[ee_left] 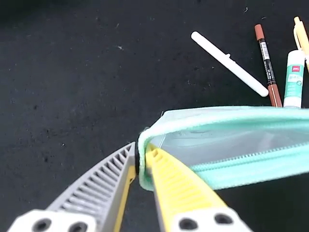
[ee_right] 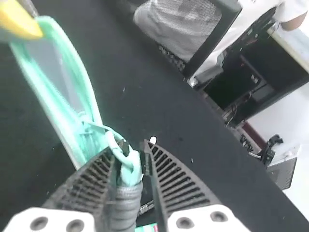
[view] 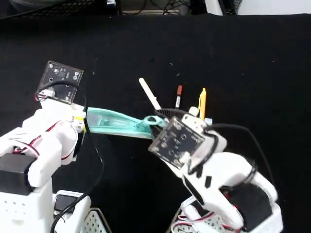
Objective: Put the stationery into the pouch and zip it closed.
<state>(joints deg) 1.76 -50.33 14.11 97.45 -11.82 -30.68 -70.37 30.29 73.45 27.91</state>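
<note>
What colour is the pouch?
The pouch is mint green with a see-through side; the left wrist view shows it best.

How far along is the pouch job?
Done: nothing packed; the pouch is open. In hand: the left hand clamps one end, the right hand grips the zip-pull end. To do: white pen, brown pen, yellow pen and glue stick lie on the table; then zipping.

1. left arm point(view: 43, 145), lower left of high view: white printed shell, black servo block, thin red and black wires.
2. right arm point(view: 228, 179), lower right: white shell, black servos, looping black cables.
3. camera board point(view: 60, 81) on each wrist: dark, under a clear square plate.
4. left gripper point(ee_left: 140, 154): one grey ribbed finger, one yellow; white bases with screw holes.
5. right gripper point(ee_right: 133, 147): both fingers dark grey, ribbed; white bases.
</note>
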